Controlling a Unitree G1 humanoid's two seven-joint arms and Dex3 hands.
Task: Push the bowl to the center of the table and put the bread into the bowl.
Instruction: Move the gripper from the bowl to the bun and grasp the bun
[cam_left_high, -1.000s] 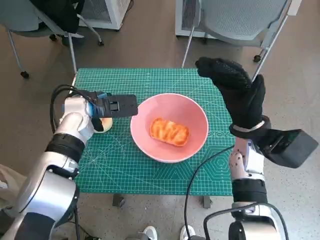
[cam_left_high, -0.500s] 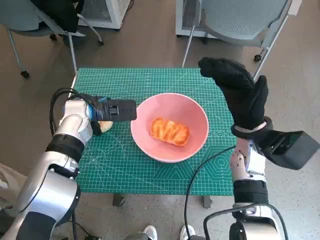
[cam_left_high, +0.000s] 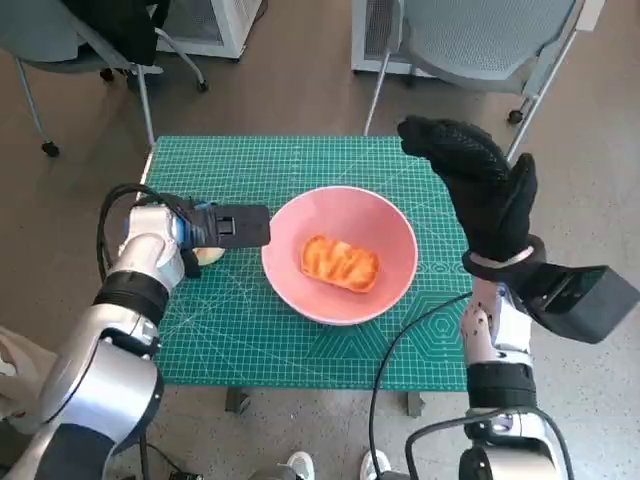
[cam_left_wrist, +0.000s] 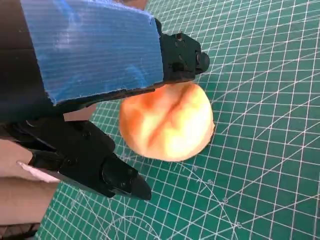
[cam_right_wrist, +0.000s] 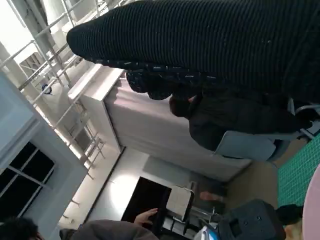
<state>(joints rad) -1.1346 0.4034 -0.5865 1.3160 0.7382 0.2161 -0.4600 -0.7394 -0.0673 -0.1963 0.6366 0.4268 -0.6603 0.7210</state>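
Left hand (cam_left_high: 200, 232) fingers spread over a round bread (cam_left_wrist: 167, 121), not gripping it. Right hand (cam_left_high: 480, 190) raised, spread, empty. Pink bowl (cam_left_high: 385, 215) between hands holds bread loaf (cam_left_high: 340, 263).

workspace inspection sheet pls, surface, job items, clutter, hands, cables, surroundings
surface: green cutting mat covering the small table.
job's things: pink bowl near mat centre, bread inside it.
clutter: a round bun on the mat beside the left hand.
hands: left hand over the bun, grip not clear; right hand raised, open, holding nothing.
cables: black cable across the mat's front right.
surroundings: grey chairs behind; feet by the front edge.
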